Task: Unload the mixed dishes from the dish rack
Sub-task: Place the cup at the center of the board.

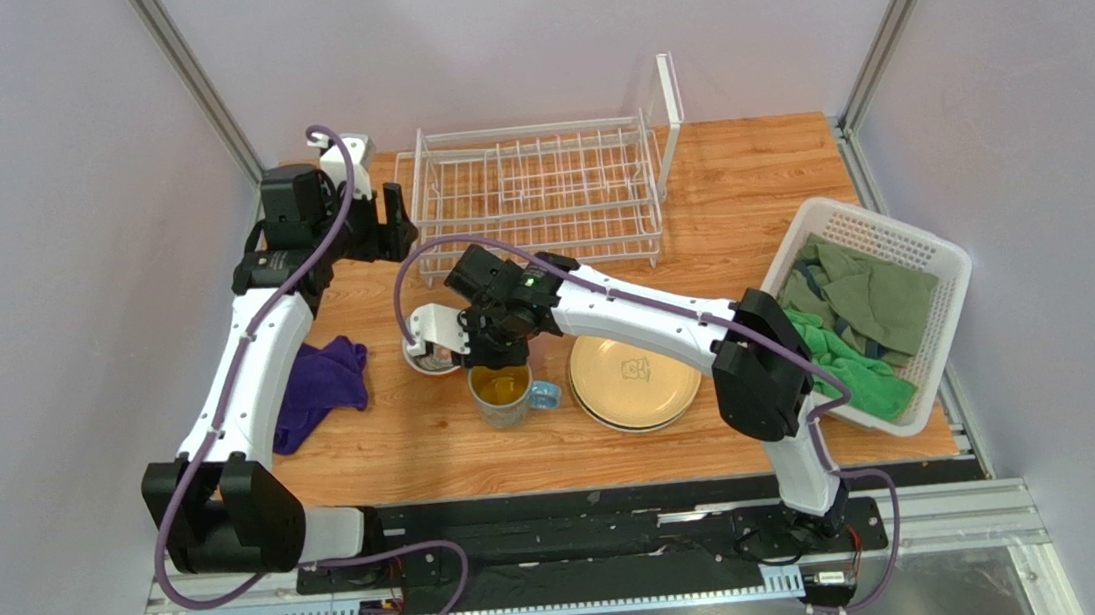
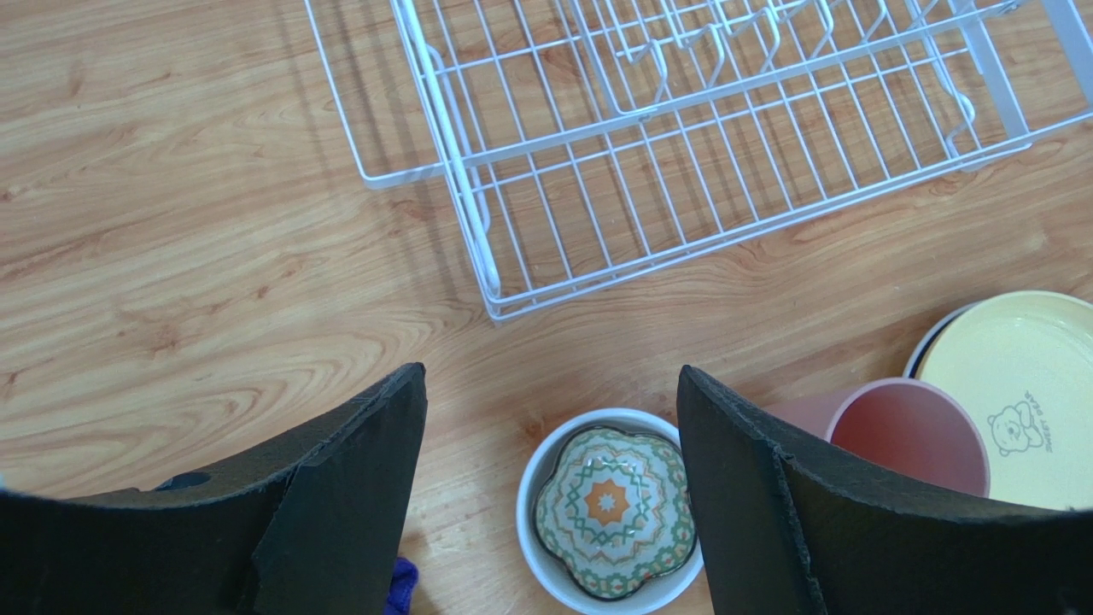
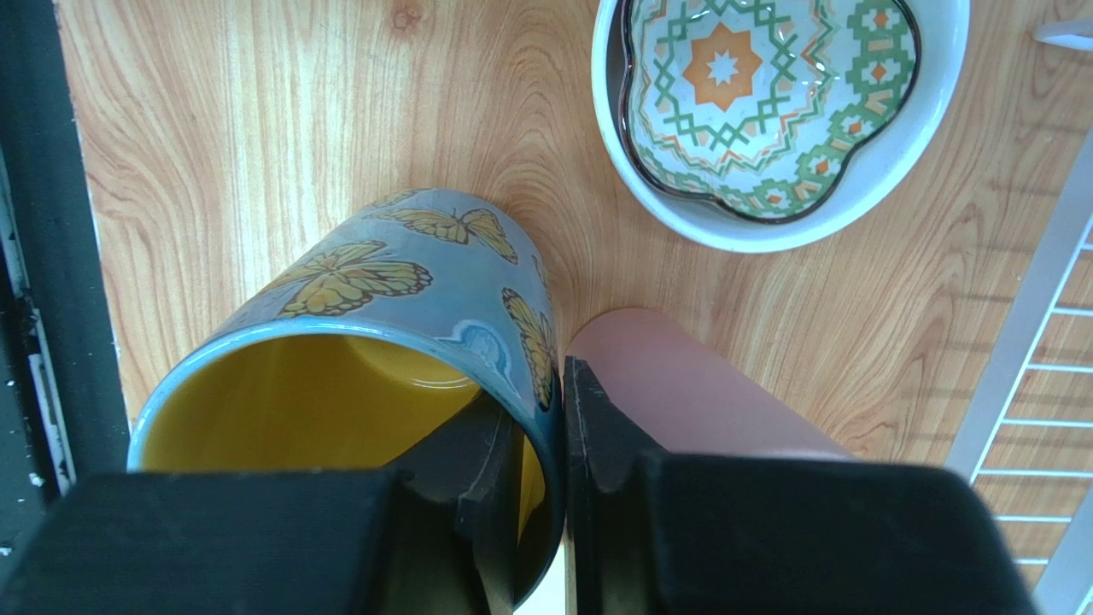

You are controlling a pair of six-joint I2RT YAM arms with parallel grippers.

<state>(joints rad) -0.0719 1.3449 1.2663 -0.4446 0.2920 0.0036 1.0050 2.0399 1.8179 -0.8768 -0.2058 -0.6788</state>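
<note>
Care is what this step needs. The right gripper (image 3: 545, 410) pinches the wall of the blue mug (image 3: 385, 295), with one finger inside the yellow part and one outside. The mug is out of the dish rack (image 1: 536, 196), which looks bare. It is down at the wooden table (image 1: 738, 184), but I cannot tell if it touches. The pink tumbler (image 3: 680, 385) is right next to the outside finger, and the small white bowl (image 3: 770, 103) is near. So I think the mug should go down flat. Then the fingers should open just a little and lift straight up, so nothing gets bumped. The left gripper (image 2: 552, 378) hangs by the rack's corner with its fingers wide apart, holding nothing.
</note>
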